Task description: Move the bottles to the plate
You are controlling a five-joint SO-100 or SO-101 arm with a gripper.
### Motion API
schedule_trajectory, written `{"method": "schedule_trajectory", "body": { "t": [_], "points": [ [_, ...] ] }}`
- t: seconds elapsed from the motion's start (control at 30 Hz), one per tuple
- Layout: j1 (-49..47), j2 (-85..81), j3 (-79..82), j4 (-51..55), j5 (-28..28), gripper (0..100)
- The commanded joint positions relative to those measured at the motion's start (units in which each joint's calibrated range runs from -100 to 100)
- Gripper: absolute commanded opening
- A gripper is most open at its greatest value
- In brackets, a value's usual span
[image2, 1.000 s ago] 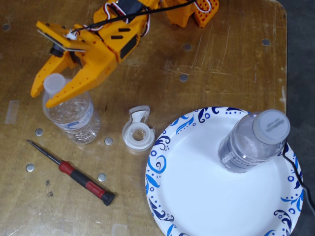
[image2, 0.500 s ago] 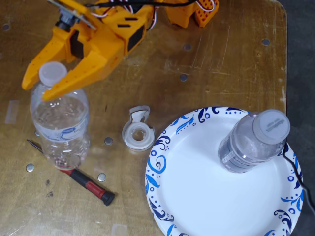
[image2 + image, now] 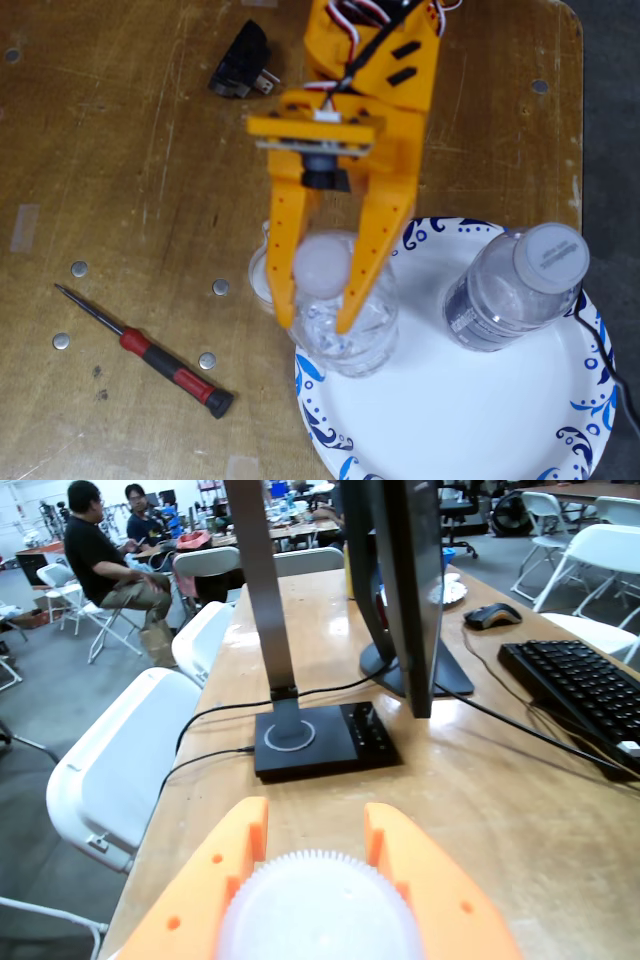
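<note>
1. From my seat, the orange gripper is pinching the ribbed water bottle just under its white cap, one finger on each side of the neck. The wrist view shows the same thing: the ridged cap sits right between the two orange fingers.
2. In the fixed view that bottle hangs over the left rim of the paper plate, the one with blue swirls. I honestly can't tell if its base is touching the plate or still in the air.
3. The second bottle, white cap and dark label, stands upright on the plate to the right of the gripper, well apart from the held one.
4. The white tape dispenser is just left of the gripper, mostly hidden behind a finger.
5. Further left and lower on the wooden table lies a red-and-black screwdriver.
6. A black plug adapter sits up beside the arm, left of it.
7. The wrist view looks out past the cap at a black monitor stand and a keyboard.
</note>
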Motion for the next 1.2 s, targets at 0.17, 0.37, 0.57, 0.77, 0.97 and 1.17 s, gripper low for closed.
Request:
{"method": "schedule_trajectory", "body": {
  "t": [0.17,0.37,0.57,0.77,0.97,1.17],
  "points": [
    [-2.88,2.60,8.10,-18.58,2.19,3],
    [-4.50,2.51,16.83,-24.24,2.19,3],
    [-6.66,2.51,22.96,-28.94,2.14,3],
    [-8.49,2.51,26.65,-29.98,2.14,3],
    [-9.03,2.51,28.73,-29.98,2.14,3],
    [-9.03,2.51,29.00,-29.98,2.14,3]
  ]
}}
